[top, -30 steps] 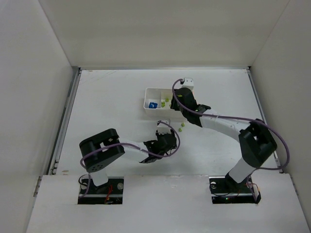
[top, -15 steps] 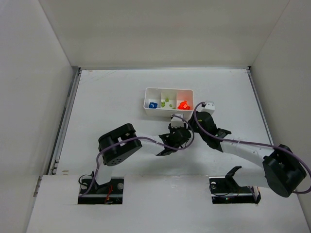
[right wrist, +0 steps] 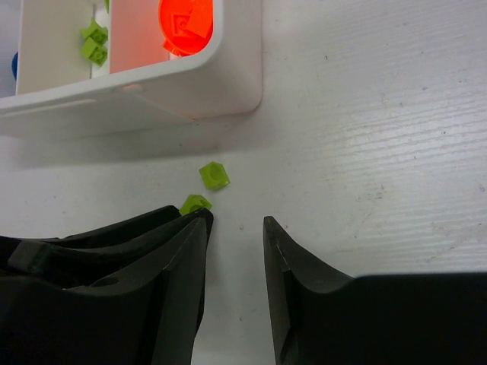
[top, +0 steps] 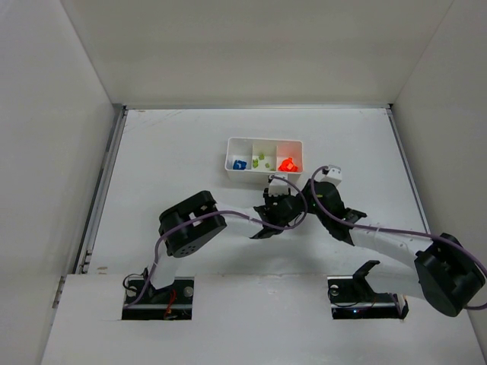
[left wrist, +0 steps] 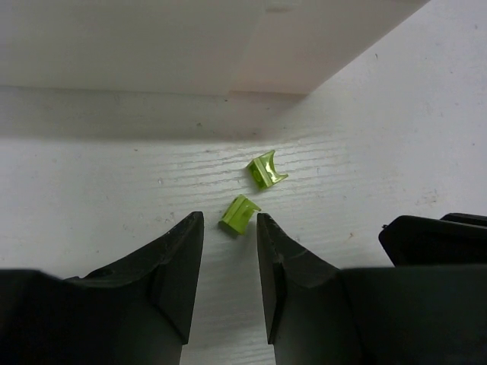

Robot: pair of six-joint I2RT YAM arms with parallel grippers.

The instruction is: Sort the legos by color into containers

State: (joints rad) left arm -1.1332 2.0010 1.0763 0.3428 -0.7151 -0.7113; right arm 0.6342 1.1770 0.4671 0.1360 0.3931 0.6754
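The white tray (top: 230, 151) stands at the table's middle, with blue (top: 239, 164), yellow-green (top: 261, 160) and orange-red (top: 288, 163) legos in its three compartments. Two yellow-green legos lie on the table just in front of it (left wrist: 266, 169) (left wrist: 240, 214). My left gripper (left wrist: 228, 220) is open and low over the table, with the nearer lego at its fingertips. My right gripper (right wrist: 237, 220) is open and empty right beside it. The two loose legos (right wrist: 214, 175) (right wrist: 195, 203) lie just left of its tips. The tray's orange-red legos (right wrist: 186, 23) show at the top of the right wrist view.
The two grippers (top: 279, 204) (top: 310, 196) crowd together just in front of the tray and hide the loose legos from above. The left gripper's black fingers (right wrist: 114, 236) touch or nearly touch the right gripper's left finger. Enclosure walls ring the table.
My right arm left the tray and came down to the table in front of it. My left gripper moved right, up to the two yellow-green legos.
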